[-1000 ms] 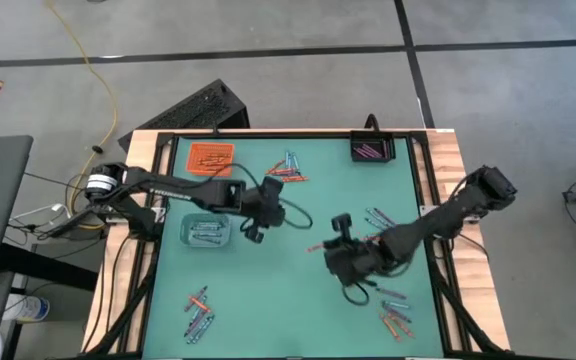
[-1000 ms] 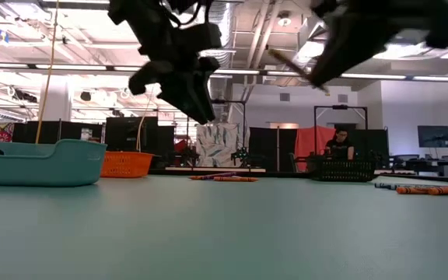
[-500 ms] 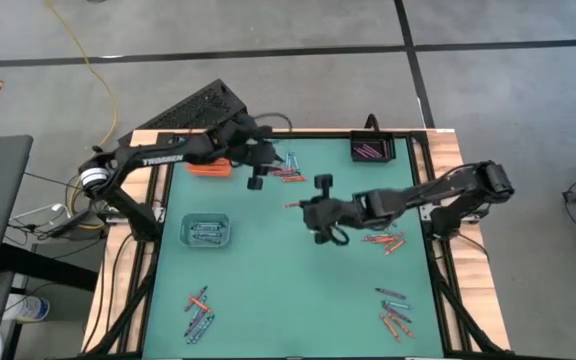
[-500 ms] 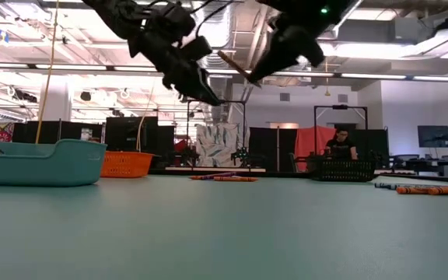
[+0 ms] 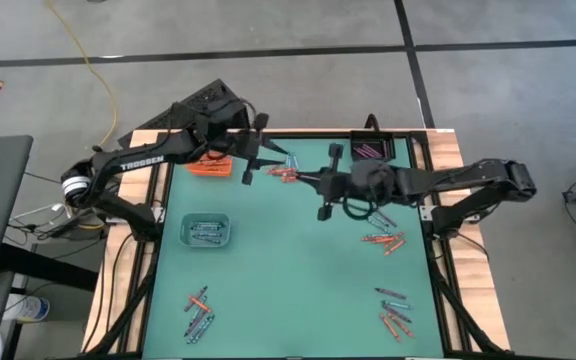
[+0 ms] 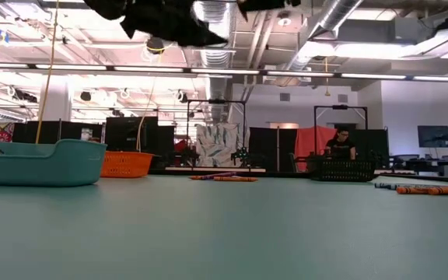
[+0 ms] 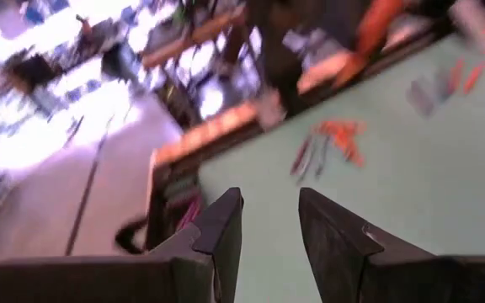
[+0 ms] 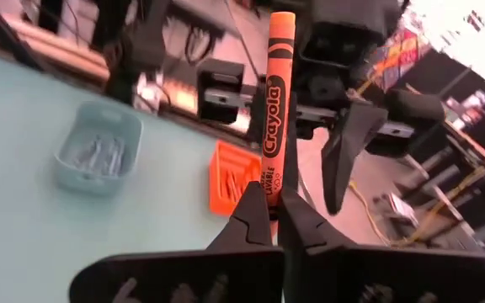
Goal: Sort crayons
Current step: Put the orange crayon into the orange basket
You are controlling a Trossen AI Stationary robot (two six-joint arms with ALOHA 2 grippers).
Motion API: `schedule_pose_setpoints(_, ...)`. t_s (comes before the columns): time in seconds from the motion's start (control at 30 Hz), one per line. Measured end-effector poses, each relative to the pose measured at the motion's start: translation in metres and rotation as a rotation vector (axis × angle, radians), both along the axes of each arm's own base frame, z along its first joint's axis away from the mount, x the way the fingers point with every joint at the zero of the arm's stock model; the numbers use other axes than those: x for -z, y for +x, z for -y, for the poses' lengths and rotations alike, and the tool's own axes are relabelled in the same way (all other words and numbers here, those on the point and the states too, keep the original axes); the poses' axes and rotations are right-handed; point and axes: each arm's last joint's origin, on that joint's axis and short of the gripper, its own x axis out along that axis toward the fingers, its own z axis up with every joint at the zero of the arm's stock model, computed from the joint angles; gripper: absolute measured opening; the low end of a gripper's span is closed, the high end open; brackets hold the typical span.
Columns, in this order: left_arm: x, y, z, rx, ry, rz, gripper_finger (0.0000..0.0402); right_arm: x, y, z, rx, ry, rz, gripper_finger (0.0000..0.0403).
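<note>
Two dark robot arms meet over the upper middle of a green table (image 5: 298,270) in the high view. The left gripper (image 5: 251,165) sits at upper centre-left, just beside an orange tray (image 5: 208,158). The right gripper (image 5: 326,180) reaches in from the right to the upper centre. Loose crayons (image 5: 286,166) lie in a small pile between the two grippers near the table's top edge. More crayons lie at right of centre, lower right and lower left. A teal tray (image 5: 206,231) sits left of centre, and a black tray (image 5: 372,149) at the upper right.

In the low view, both arms show only as dark shapes along the top edge. The teal tray stands at the far left, the orange tray just right of it. Crayons lie at mid-frame and at the far right. A person sits in the room behind the table.

In the left wrist view, the left gripper's two fingers (image 7: 217,231) stand apart with nothing between them.

In the right wrist view, the right gripper's fingers (image 8: 251,220) pinch the lower end of an orange crayon (image 8: 276,109), which stands upright at upper centre. The left gripper hangs just behind it.
</note>
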Motion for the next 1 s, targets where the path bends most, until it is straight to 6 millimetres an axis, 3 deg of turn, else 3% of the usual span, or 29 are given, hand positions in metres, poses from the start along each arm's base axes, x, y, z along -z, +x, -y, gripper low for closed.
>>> schedule_pose_setpoints(0.23,-0.026,0.008,0.03,0.136,0.069,0.208,0.011,-0.006,-0.005,0.009,-0.04,0.04,0.032,0.0)
schedule_pose_setpoints(0.53,-0.03,0.017,0.056,0.173,0.089,0.255,0.0107,-0.007,-0.004,0.006,-0.061,0.022,0.038,0.0)
schedule_pose_setpoints(0.87,-0.029,0.019,0.066,0.235,0.003,0.231,0.0015,-0.005,-0.003,-0.009,-0.133,0.0,0.017,0.0)
schedule_pose_setpoints(1.0,-0.027,0.02,0.068,0.243,-0.024,0.21,0.0011,-0.004,-0.004,-0.015,-0.147,0.0,0.005,0.0003)
